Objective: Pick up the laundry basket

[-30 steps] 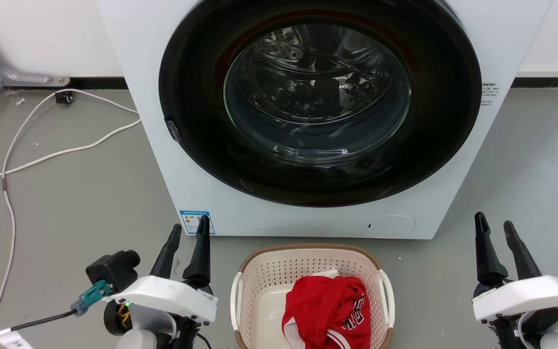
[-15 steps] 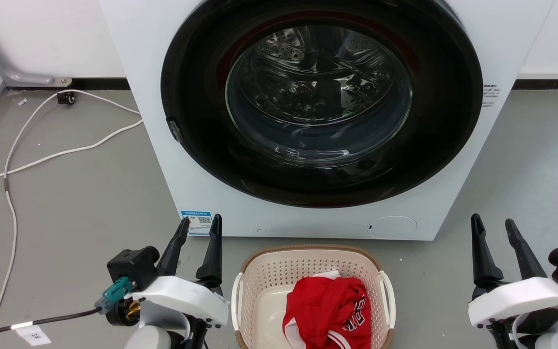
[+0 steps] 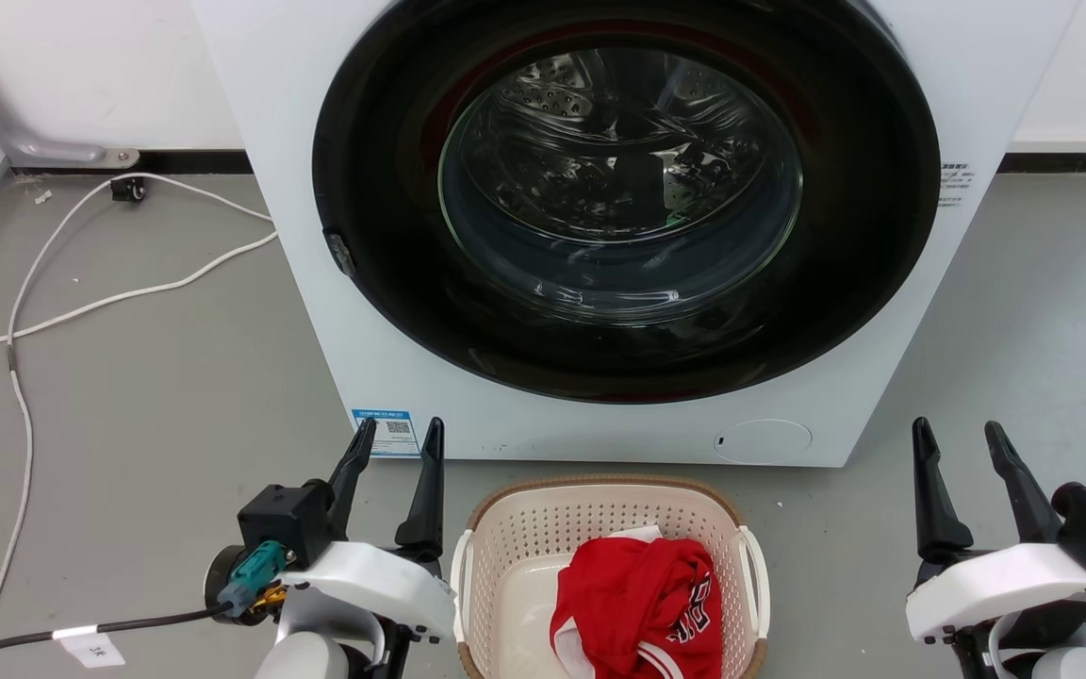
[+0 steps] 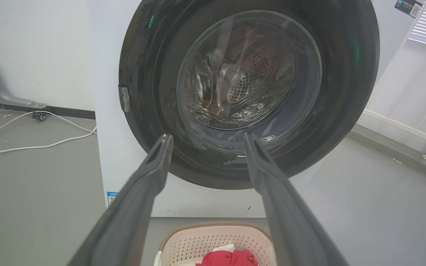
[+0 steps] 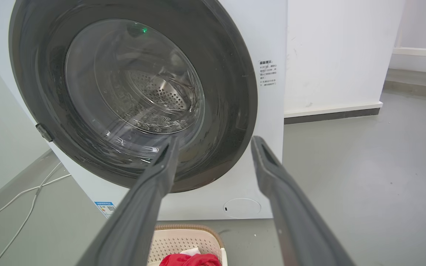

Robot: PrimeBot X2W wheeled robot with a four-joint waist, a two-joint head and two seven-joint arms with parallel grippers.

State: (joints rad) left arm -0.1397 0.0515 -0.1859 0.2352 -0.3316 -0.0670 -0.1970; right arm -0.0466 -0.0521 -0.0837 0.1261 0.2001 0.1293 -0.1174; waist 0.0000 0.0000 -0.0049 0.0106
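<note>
Grey floor (image 3: 147, 377) bears laundry basket (image 3: 543, 528); left claw (image 3: 402, 424) and right claw (image 3: 956, 424) gape empty.

At the head view's lower left, the left claw (image 3: 402, 429) points up the frame, its two dark fingers spread apart and empty. At the lower right, the right claw (image 3: 957, 431) stands likewise, fingers parted and empty.

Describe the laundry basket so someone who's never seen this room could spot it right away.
Find the white front-loading washing machine. On the grey floor right in front of it sits the laundry basket: cream, perforated, brown-rimmed, holding a red garment.
</note>
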